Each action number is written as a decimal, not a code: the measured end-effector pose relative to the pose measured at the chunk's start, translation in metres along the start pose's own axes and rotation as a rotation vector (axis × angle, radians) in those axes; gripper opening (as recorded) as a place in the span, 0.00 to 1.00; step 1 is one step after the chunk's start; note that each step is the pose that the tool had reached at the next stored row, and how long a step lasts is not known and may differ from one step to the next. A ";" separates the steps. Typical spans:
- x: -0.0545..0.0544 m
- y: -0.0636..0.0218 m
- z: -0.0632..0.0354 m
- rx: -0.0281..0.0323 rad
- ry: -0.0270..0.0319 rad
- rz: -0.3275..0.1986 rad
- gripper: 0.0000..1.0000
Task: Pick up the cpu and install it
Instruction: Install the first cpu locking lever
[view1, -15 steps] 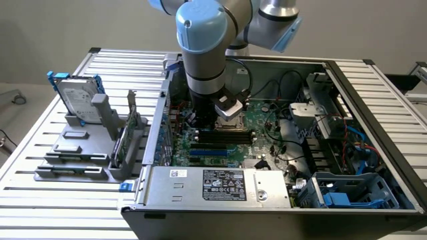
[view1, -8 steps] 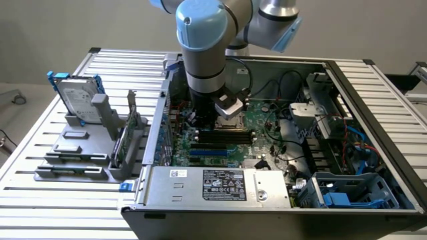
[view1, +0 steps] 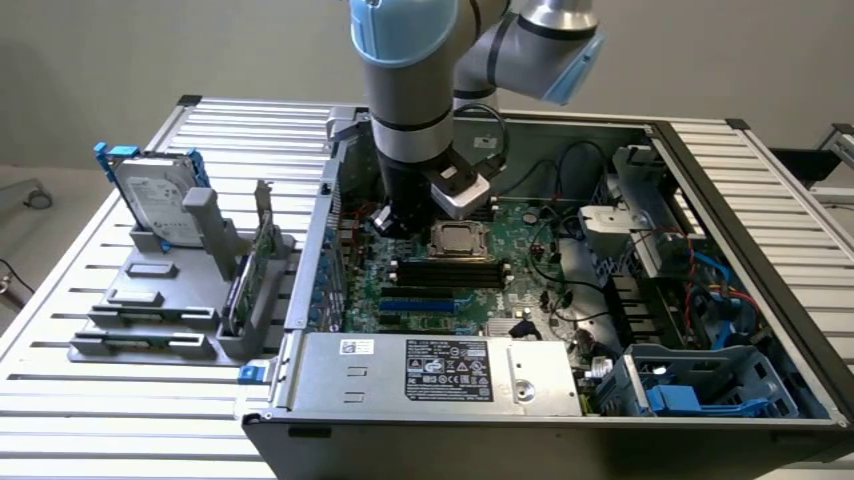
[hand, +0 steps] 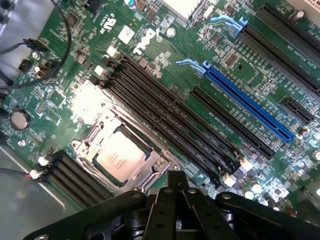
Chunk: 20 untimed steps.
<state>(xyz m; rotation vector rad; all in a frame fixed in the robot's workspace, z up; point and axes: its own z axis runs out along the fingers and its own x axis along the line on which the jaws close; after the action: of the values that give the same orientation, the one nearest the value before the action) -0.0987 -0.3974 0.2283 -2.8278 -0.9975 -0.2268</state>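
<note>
Presently, the slatted bench (view1: 80, 390) carries one open computer case (view1: 747, 200), which occupies its middle and the side toward the exterior view's right. One grey fixture rack (view1: 154, 300) stands near the bench edge on the exterior view's left, holding one hard drive (view1: 150, 195) with blue brackets, upright.

One robot arm (view1: 407, 90) reaches down into the case. One motherboard (hand: 165, 45) lies flat on the case floor. On it I count one blue expansion slot (hand: 247, 102) and two banks of black memory slots (hand: 170, 120), one bank on each side of the socket; the exact number of slots per bank cannot be told with confidence.

One socket (hand: 97, 145), with its metal frame, sits between the memory banks. The cpu (hand: 119, 156) lies inside that frame, flat, silver top upward; it appears already seated.

The gripper (hand: 175, 187) hangs just above the board beside the socket, its fingers pressed together and pinching nothing.

Handling assessment: the cpu is judged light, rigid and thin, with a smooth metal top that offers little friction. Its underside contacts and the socket are presumed fragile; tilting or dragging risks damage. Hold is best taken on two opposite edges, level, never on the faces. One cpu is counted.
</note>
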 end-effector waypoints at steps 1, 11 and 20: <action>0.001 -0.0010 -0.0033 0.0005 -0.0008 0.000 0.11; 0.010 -0.0098 -0.0204 0.0196 -0.0165 -0.070 0.11; 0.013 -0.0114 -0.0311 0.0376 -0.0305 -0.194 0.11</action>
<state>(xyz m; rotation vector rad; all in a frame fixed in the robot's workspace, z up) -0.0991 -0.3863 0.2621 -2.7090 -1.2694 -0.1829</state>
